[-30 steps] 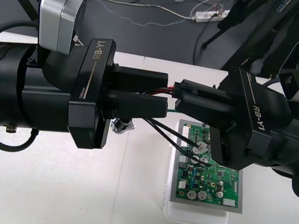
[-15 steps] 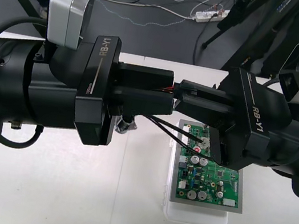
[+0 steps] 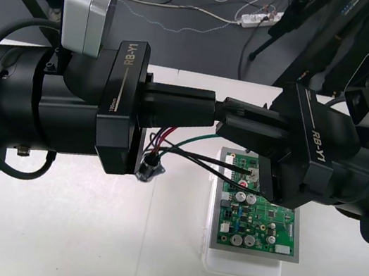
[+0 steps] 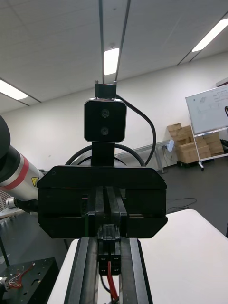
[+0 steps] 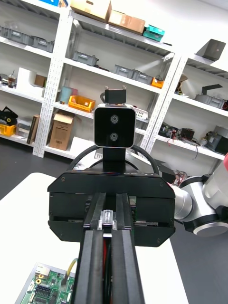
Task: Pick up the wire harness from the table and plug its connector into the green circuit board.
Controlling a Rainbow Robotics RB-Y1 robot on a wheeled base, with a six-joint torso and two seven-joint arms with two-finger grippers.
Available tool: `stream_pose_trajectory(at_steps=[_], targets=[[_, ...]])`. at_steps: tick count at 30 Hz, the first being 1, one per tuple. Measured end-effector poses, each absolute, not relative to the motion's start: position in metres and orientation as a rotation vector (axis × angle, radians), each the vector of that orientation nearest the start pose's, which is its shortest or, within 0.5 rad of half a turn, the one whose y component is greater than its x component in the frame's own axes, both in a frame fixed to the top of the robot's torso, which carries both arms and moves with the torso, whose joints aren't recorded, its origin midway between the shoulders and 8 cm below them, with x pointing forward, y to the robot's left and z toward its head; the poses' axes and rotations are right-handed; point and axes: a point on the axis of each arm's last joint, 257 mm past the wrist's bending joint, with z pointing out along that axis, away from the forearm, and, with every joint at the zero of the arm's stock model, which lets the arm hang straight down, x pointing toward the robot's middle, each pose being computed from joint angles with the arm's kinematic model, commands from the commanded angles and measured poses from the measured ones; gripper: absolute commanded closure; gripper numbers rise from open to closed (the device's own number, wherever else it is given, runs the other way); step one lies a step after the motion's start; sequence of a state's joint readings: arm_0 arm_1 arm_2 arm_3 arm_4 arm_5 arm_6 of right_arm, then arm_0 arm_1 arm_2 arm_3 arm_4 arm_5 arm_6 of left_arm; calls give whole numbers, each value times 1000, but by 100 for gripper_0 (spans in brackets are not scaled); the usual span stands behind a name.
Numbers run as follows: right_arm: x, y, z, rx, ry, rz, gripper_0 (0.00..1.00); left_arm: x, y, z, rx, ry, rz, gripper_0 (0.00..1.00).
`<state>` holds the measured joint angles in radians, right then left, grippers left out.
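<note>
My left gripper and right gripper meet tip to tip above the table, just behind the green circuit board. In the right wrist view a small black plug with a red wire sits between my right fingers, facing the left gripper. In the left wrist view my left fingers stand close together on a pale plug end. Red, green and black wires sag below the fingers. The round socket hangs under the left gripper, above the table.
The board rests on a white base right of the table's middle. Both arms' thick black wrists span the table from either side. Beyond the table's far edge, cables lie on the dark floor.
The left gripper has pushed right until its fingers meet the right gripper's. The wires, taut before, now hang in a slack loop, and the socket has dropped into sight below the left gripper.
</note>
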<state>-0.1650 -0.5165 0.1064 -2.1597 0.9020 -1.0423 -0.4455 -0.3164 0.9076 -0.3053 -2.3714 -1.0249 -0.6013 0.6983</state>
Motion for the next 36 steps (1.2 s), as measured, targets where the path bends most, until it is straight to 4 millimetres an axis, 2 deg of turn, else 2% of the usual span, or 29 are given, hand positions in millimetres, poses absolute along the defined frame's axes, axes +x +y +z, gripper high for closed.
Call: stream_pose_trajectory(at_steps=[14,15,17,18,19,22,30,36], targets=[[270,-14,44,-1047,920,1314,98,271,-14,47,1113,1154,-1157,100],[270,-14,44,-1047,920,1314,90,271,-14,47,1113,1154,-1157,100],[270,-14,44,-1047,920,1314,39,271,-14,47,1113,1154,-1157,100],[270,-14,44,-1047,920,1314,31,271,-14,47,1113,1155,-1157,100],[270,-14,44,-1047,920,1314,16,271,-14,47,1113,1155,-1157,100],[270,-14,44,-1047,920,1314,0,271,-14,47,1113,1155,-1157,100],[271,-16,39,-1067,940,1300,0,271,-14,47,1113,1154,-1157,100],[267,-26,18,-1168,1008,1256,0,274,-14,46,1109,1160,-1155,100]])
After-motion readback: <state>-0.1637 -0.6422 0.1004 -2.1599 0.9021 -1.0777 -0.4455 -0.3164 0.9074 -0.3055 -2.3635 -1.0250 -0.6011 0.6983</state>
